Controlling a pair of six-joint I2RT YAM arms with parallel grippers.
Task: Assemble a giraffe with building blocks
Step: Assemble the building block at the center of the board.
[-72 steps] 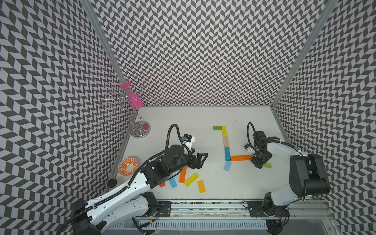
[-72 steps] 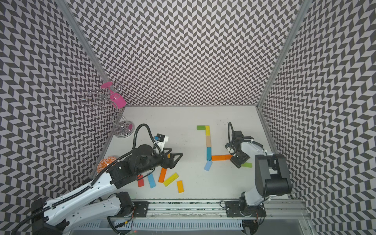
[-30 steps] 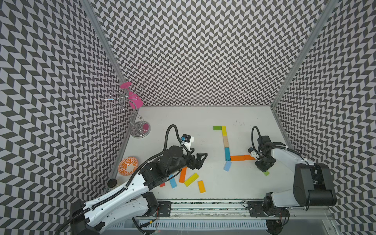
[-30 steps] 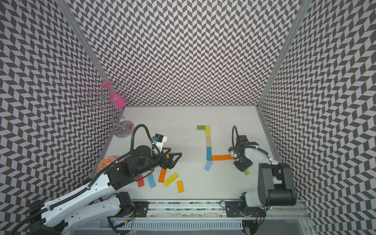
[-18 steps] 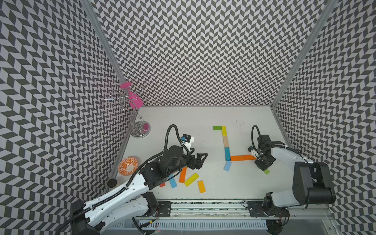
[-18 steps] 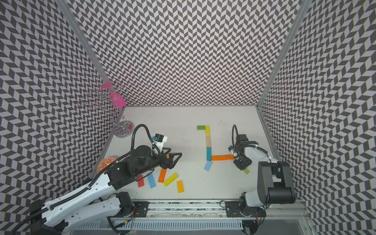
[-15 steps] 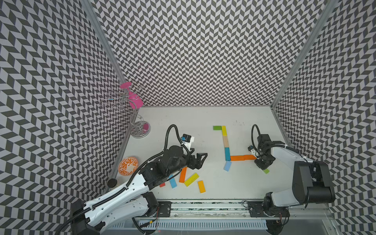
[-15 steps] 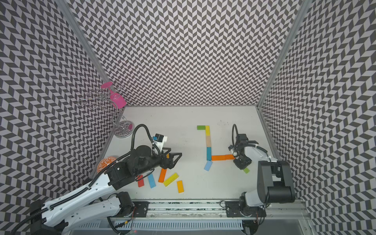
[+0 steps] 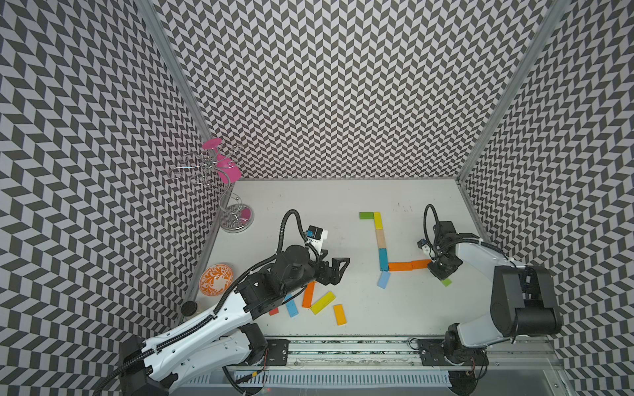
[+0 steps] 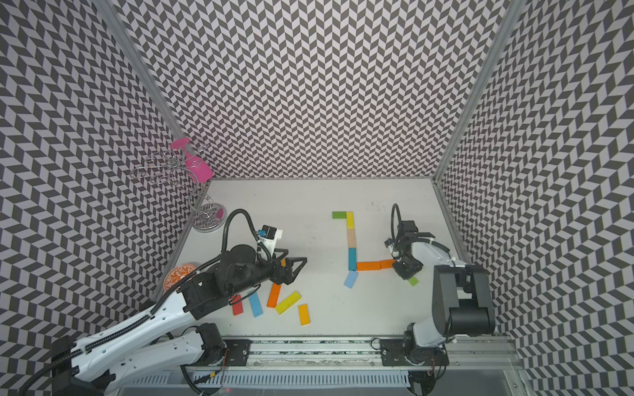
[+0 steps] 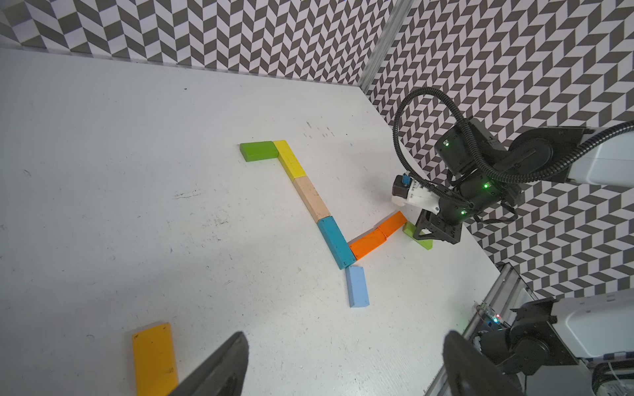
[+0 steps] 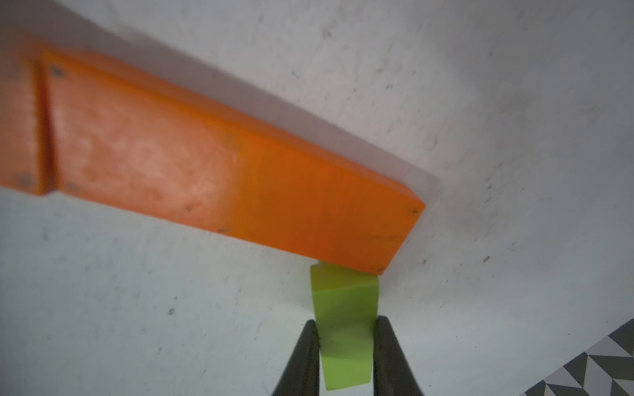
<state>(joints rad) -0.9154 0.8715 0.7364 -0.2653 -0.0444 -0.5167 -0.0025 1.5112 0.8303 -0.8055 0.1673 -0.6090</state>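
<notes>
My right pincer (image 12: 346, 322) has just clamped onto the green block (image 12: 344, 298) — it sits between the jaws, its far end touching the tip of the orange block (image 12: 240, 178). I reckon the leg can now be lined up — left pincer (image 11: 344, 334) open, empty.

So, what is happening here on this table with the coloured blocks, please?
Two robot arms are laying flat blocks into a figure on the table. The right gripper is shut on a lime green block and holds it at the free end of the orange row. That row branches from a column of green, yellow, tan and teal blocks. The left gripper is open and empty, near the loose blocks at the front.
</notes>
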